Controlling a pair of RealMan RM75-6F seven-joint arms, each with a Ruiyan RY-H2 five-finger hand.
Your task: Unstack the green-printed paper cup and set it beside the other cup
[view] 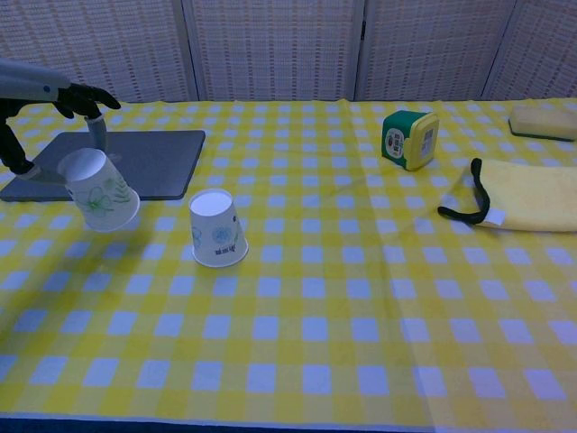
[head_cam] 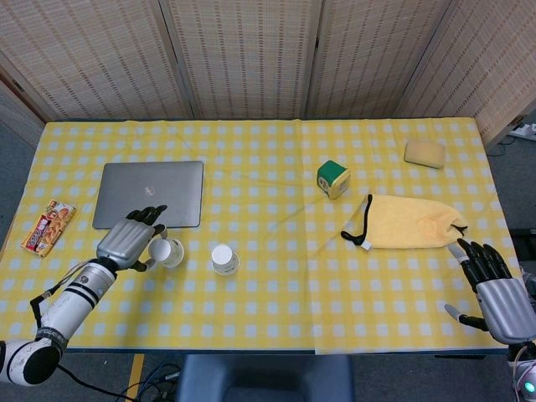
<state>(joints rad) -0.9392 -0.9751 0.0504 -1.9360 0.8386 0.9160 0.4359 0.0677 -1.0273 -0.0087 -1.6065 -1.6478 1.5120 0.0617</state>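
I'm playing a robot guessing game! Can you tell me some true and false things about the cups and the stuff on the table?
1. The left hand holds the green-printed cup, tilted. True.
2. The other cup stands upside down on the tablecloth. True.
3. The two cups are stacked together. False: they are apart.
4. The laptop is open. False: its lid is shut.
5. The right hand holds the yellow pouch. False: it holds nothing, fingers spread.
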